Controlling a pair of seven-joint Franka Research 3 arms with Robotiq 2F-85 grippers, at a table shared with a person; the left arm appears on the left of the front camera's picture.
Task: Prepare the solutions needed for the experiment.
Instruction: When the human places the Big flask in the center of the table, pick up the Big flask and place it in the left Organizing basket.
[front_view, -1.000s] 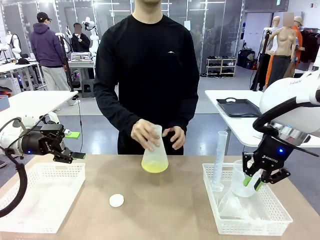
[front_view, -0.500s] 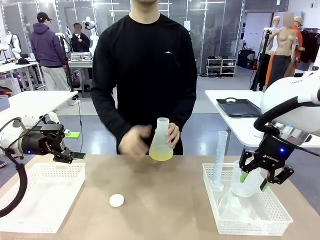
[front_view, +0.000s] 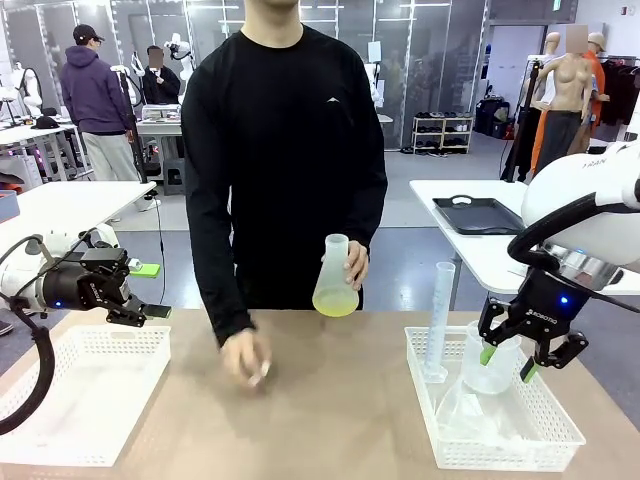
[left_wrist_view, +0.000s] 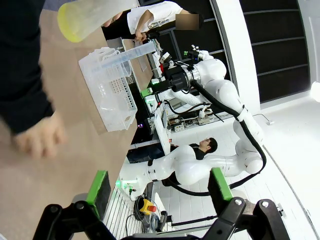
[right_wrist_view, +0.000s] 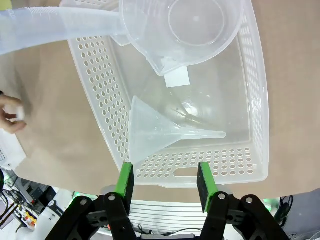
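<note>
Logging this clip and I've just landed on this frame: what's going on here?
A person across the table holds a conical flask with a shallow layer of yellow-green solution in one hand. The other hand is down at the tabletop, blurred, with something small and white at its fingers. The right tool hangs open above the basket holding a beaker, funnel and measuring cylinder. The left tool hangs open over another white basket, holding nothing.

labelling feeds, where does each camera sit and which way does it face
Front: fixed between the arms, facing the person across the table; left gripper, right gripper show.
Left wrist: rolled sideways, looking across the table past its open fingers.
Right wrist: straight down into the basket, onto the funnel; open fingers below.
Shared: front and left wrist show the flask.
</note>
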